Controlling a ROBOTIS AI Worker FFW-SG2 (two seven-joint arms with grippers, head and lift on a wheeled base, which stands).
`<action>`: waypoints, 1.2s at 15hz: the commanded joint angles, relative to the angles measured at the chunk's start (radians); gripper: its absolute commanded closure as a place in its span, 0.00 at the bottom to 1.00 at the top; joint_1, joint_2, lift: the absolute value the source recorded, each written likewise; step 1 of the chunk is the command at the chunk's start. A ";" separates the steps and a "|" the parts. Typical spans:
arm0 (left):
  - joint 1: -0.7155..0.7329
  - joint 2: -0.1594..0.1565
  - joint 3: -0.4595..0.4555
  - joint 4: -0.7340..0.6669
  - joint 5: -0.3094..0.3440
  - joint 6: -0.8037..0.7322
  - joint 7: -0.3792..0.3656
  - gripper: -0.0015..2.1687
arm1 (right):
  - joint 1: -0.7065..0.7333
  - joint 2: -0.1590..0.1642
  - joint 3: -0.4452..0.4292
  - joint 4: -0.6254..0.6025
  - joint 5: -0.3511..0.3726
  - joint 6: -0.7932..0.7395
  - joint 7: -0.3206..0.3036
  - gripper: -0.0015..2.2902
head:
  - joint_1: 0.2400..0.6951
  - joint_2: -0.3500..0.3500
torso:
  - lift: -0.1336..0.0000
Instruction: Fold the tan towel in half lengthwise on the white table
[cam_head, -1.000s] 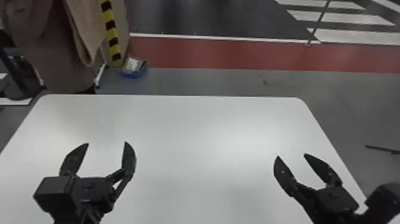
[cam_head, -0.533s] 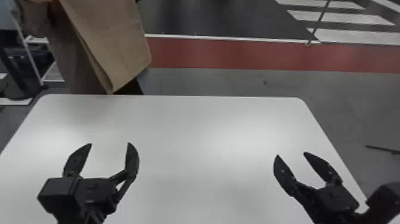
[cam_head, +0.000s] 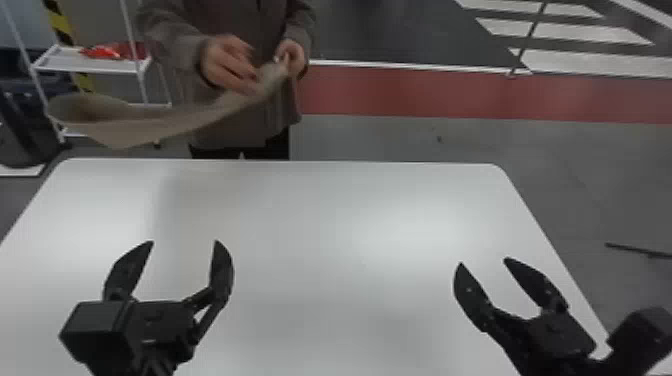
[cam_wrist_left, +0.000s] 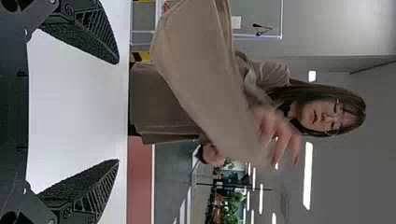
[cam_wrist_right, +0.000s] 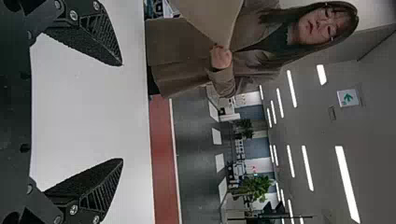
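Beyond the table a red strip of floor (cam_head: 475, 95) runs across the room, and a white shelf (cam_head: 90, 62) stands behind and to the left. The white tabletop (cam_head: 325, 225) carries nothing yet: the tan towel (cam_head: 165, 125) is up in the air past its far edge, toward the far left corner, bunched at one end and held by a person. One hand (cam_head: 230, 62) and the other hand (cam_head: 291, 55) are both at the gathered end, while the loose end swings out to the left.

The left gripper (cam_head: 184, 241) is over the near left part of the tabletop, and the right gripper (cam_head: 483, 261) is over the near right part, toward the right edge. Both have their fingers spread wide with nothing between them.

I'd judge the folding hasn't begun; this is still the laying-out stage, in the person's care. The next move calls for the towel to be set down and spread on the tabletop, with both arms waiting well out of the way — only then can the grippers go for a long edge, one near each end, and carry it over.

Half a second ago the towel hung down in front of the person at the far left edge; now it stretches sideways, and both hands have come into the head view. The grippers have barely shifted since.
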 joint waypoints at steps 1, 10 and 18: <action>0.002 -0.003 -0.007 -0.005 -0.005 0.000 0.001 0.06 | 0.003 -0.002 0.000 -0.005 -0.001 0.000 0.001 0.07 | 1.00 0.32 | 0.57; 0.003 -0.003 -0.012 -0.005 -0.007 0.000 0.012 0.06 | 0.000 0.000 0.004 -0.004 0.005 0.000 -0.001 0.07 | 1.00 0.32 | 0.57; -0.006 -0.003 -0.020 0.004 -0.007 0.000 0.015 0.06 | -0.015 0.000 0.006 0.004 0.005 0.031 -0.001 0.07 | 1.00 0.31 | 0.57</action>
